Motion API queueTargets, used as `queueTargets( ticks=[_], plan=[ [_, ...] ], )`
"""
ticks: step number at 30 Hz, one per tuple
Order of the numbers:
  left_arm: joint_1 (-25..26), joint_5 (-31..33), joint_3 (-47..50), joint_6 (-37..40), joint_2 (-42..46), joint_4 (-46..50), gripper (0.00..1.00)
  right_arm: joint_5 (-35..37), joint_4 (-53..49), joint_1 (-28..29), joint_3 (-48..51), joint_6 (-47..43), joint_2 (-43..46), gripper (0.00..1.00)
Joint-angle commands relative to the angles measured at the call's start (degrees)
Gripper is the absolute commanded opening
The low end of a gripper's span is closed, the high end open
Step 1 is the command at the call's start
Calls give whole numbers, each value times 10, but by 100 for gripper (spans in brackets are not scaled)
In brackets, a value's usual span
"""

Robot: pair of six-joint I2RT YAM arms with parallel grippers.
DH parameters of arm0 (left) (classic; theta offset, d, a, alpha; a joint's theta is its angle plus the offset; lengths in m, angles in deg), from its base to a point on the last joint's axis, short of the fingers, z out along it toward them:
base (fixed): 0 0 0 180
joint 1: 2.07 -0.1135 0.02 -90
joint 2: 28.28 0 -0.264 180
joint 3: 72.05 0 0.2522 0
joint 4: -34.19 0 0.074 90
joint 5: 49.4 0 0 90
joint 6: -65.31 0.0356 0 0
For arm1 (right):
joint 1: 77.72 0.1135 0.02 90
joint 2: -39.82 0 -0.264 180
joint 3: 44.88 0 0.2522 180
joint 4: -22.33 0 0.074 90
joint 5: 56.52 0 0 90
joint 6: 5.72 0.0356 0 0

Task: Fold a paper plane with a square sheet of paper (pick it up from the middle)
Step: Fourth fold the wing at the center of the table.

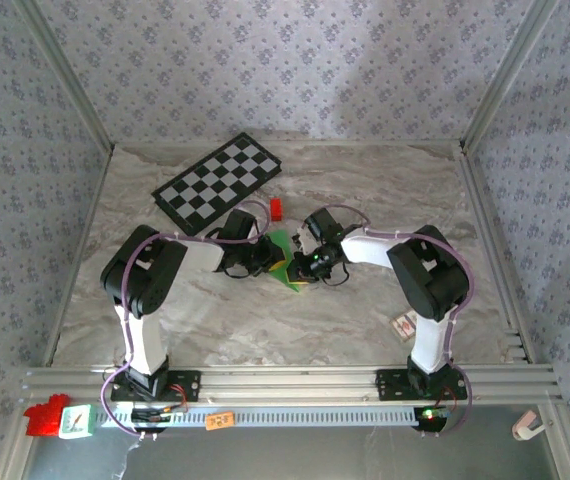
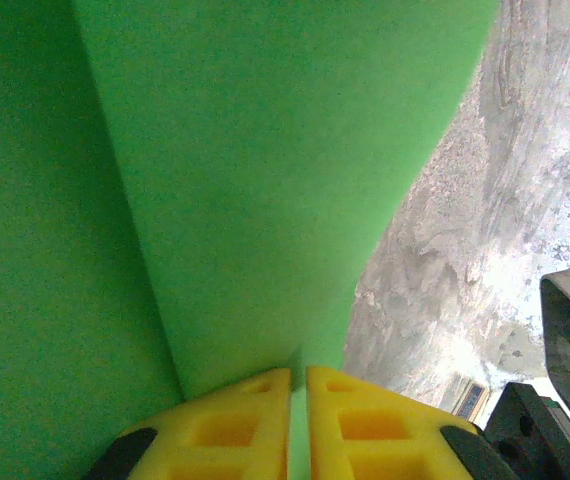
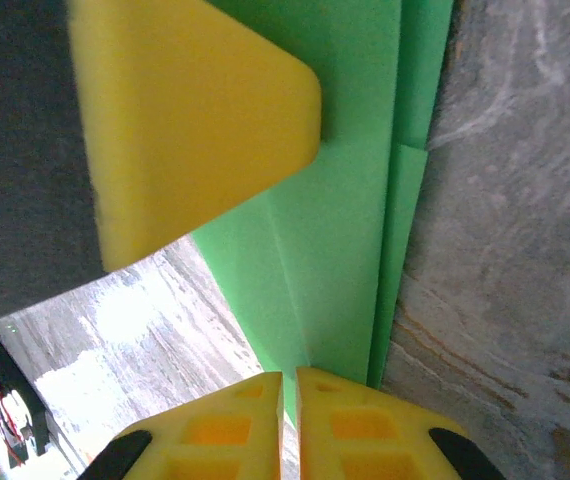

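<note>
The square sheet of paper [image 1: 282, 250], bright green and folded into layers, is held just above the table's middle between both grippers. My left gripper [image 1: 268, 262] comes in from the left. In its wrist view the yellow jaws [image 2: 298, 400] are shut on a thin edge of the paper [image 2: 265, 150]. My right gripper [image 1: 303, 268] meets it from the right, its jaws [image 3: 290, 400] shut on a creased end of the paper [image 3: 345, 250]. One yellow fingertip [image 3: 185, 120] of the left gripper presses the paper's far end. The arms hide whether it has the paper plane's dart shape.
A small red block [image 1: 276, 208] lies just behind the grippers. The black-and-white checkerboard [image 1: 217, 183] sits at the back left. A small card [image 1: 403, 323] lies near the right arm's base. Marbled table [image 1: 265, 330] stretches in front of the grippers.
</note>
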Motion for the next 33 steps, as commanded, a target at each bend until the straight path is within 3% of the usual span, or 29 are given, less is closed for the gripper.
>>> queueTargets(
  ticks=[1,18,29,33],
  plan=[
    [2,23,4,4,-32,60,13,-4,-23,3,5,9,-12,13],
    [-1,43,4,4,-34,100,12,-43,-35,3,85,14,33,13],
    [-1,38,-3,3,-32,105,12,-1,-47,-8,88,5,134,13],
    [-1,37,-6,-2,-32,107,12,24,-23,-4,57,14,121,13]
  ],
)
